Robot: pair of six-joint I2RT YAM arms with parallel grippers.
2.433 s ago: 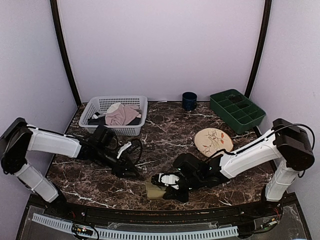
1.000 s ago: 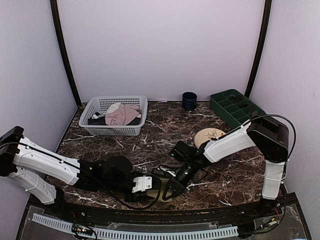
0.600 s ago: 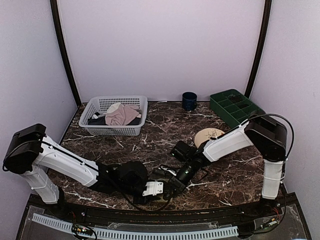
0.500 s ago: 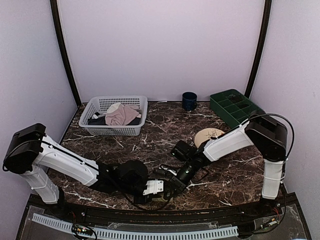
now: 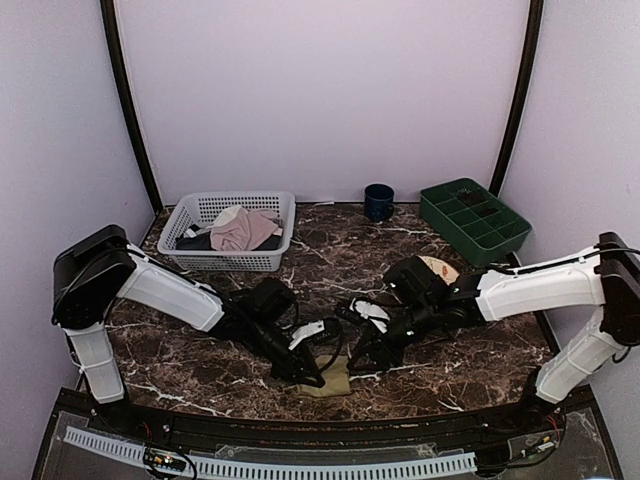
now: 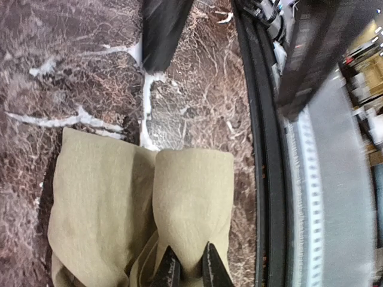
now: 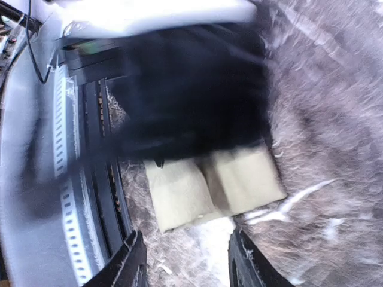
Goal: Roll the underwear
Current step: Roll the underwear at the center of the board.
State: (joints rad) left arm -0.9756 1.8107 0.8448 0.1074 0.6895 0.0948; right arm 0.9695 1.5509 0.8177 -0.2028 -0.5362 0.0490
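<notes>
Olive-khaki soft cloth briefs (image 5: pixel 330 381), folded small, sit at 6 o'clock on the dark marble bench (image 5: pixel 450 350), long axis roughly 9-to-3. Left claw (image 6: pixel 188 270) is nearer, pinched narrow on a fold. Right claw (image 7: pixel 187 266) hangs wide open off toward 2 o'clock.

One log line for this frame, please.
phase: rolling | underwear: folded in two lobes on table, near front edge | left gripper: pinching cloth | right gripper: open, off cloth

Left gripper (image 6: pixel 188 270) pinched closed, right gripper (image 7: pixel 187 263) spread apart.
</notes>
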